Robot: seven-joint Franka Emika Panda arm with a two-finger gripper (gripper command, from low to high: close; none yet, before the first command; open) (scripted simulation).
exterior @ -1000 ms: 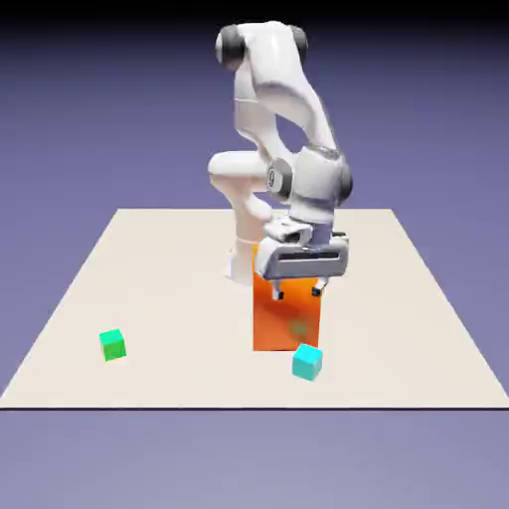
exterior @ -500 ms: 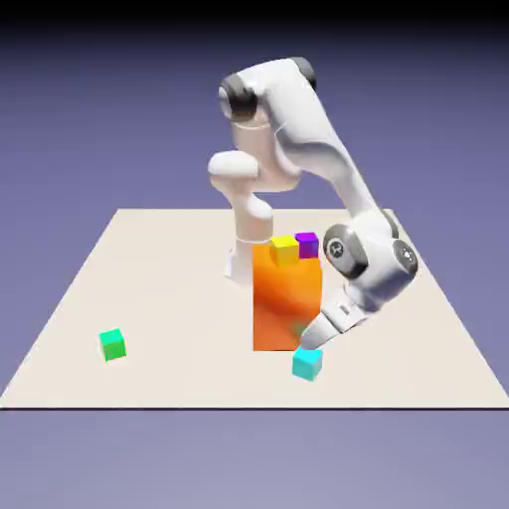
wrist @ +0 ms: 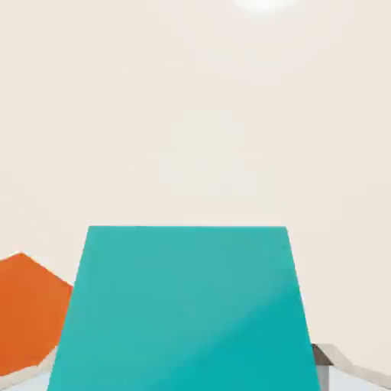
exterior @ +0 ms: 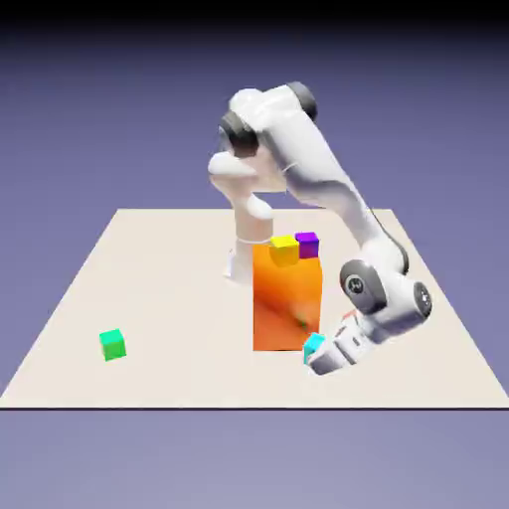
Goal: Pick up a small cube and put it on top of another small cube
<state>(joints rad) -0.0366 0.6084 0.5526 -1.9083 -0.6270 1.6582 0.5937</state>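
Cyan cube (exterior: 313, 342), one: gripped by the hand (exterior: 317, 361), with its fingers closed on the sides; whether it is raised off the counter (exterior: 179, 308) cannot be told. Yellow cube (exterior: 284, 253), one: seen at the top edge of the orange block (exterior: 283, 313), with the purple cube (exterior: 308, 245) beside it; nothing is stacked on it. Grasp: judged done; carrying, placing and release: outstanding. By the hand view, the grip is shown close up; by the exterior view alone, the yellow target and green cube (exterior: 113, 345) are shown
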